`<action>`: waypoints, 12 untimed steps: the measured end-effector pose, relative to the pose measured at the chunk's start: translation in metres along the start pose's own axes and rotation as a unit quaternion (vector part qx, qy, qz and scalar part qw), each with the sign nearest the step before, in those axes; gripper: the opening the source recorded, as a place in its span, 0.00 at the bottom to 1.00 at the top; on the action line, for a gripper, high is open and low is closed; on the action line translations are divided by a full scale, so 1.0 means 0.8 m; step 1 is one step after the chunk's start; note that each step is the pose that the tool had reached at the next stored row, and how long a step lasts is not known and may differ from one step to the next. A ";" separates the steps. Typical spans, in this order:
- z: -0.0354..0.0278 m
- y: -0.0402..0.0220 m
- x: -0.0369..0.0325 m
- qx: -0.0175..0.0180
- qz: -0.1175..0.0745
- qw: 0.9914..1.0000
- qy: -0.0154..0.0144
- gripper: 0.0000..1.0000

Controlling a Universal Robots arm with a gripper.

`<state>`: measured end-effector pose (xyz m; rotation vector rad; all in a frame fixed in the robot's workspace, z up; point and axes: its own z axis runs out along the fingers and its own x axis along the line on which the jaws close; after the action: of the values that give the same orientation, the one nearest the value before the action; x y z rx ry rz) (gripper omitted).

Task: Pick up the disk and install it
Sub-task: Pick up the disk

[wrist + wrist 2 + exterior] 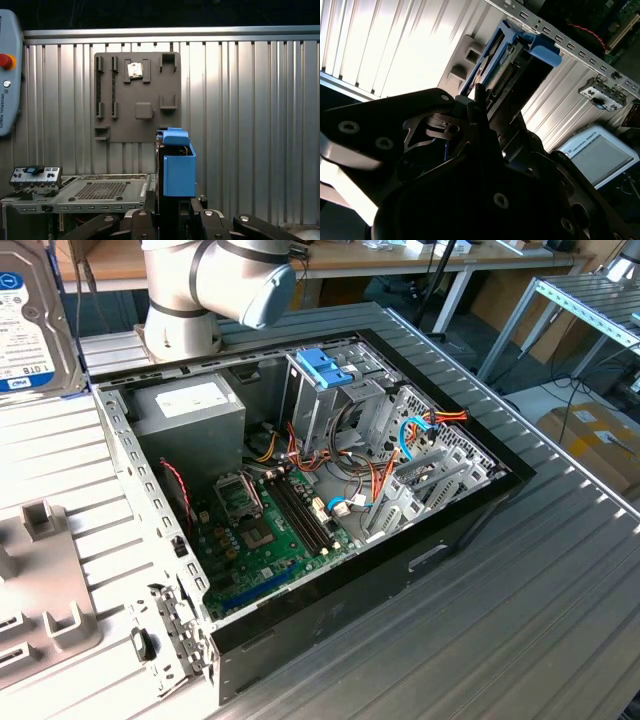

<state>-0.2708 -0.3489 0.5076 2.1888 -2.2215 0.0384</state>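
End effector (172, 206) gripping disk (35, 335), blue side rails (179, 175), white-and-blue printed label (18, 300)

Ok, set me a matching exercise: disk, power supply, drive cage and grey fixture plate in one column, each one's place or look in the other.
Things:
1. the disk
2. the power supply
3. the drive cage
4. the grey fixture plate

Place or look:
a. blue plastic top, standing inside the case
b. lying outside the case on the ribbed table
c. clamped in the gripper
d. grey box with a white sticker, in a corner of the case

Pairs: 1-c, 2-d, 3-a, 4-b
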 end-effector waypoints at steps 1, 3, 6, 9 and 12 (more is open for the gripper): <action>0.0000 -0.0038 -0.0001 0.000 0.000 1.000 0.000 0.35; 0.0000 -0.0102 -0.0002 0.000 0.000 1.000 0.000 0.35; 0.0000 -0.0203 -0.0004 0.000 0.000 1.000 0.000 0.35; 0.0001 -0.0320 -0.0006 0.000 0.000 1.000 0.000 0.35; 0.0001 -0.0489 -0.0010 0.000 0.000 1.000 0.000 0.35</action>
<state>-0.2317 -0.3486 0.5075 2.1888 -2.2216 0.0384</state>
